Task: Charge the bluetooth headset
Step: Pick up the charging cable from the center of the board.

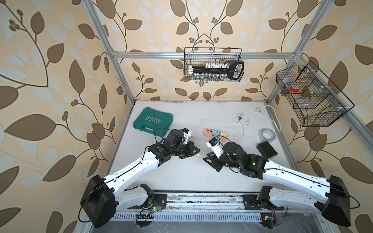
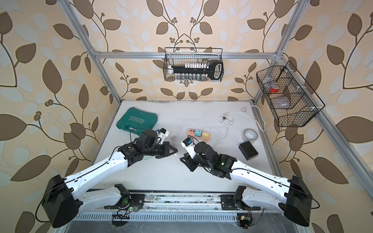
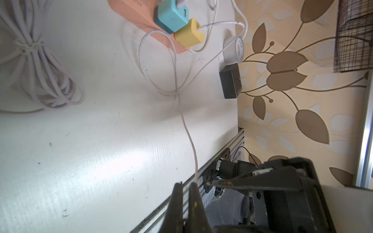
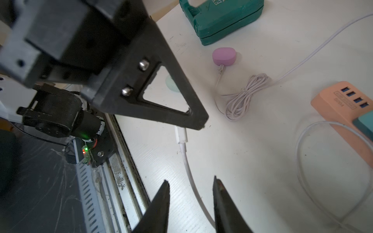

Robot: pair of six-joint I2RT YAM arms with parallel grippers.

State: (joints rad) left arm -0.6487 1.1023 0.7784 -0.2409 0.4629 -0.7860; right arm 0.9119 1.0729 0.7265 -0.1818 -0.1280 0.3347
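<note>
Now — thin cable [image 3: 187, 131] (white) in left pincer [image 3: 186, 184].

**Both arms reached in, gripper tips facing**

Left arm [image 1: 139, 165] comes in from the front-left base with its forearm low and its wrist turned toward the middle. Left gripper [image 3: 185, 184] has its jaws pressed together, pinching the plug end of the white cable [image 4: 181, 137]. Right arm [image 1: 282, 175] mirrors it from the front-right base, wrist angled inward. Right gripper [image 4: 190, 179] has its jaws partway apart, one on each side of the same cable, and contact can't be made out. In both top views the two gripper tips point at each other, near but apart.
</note>
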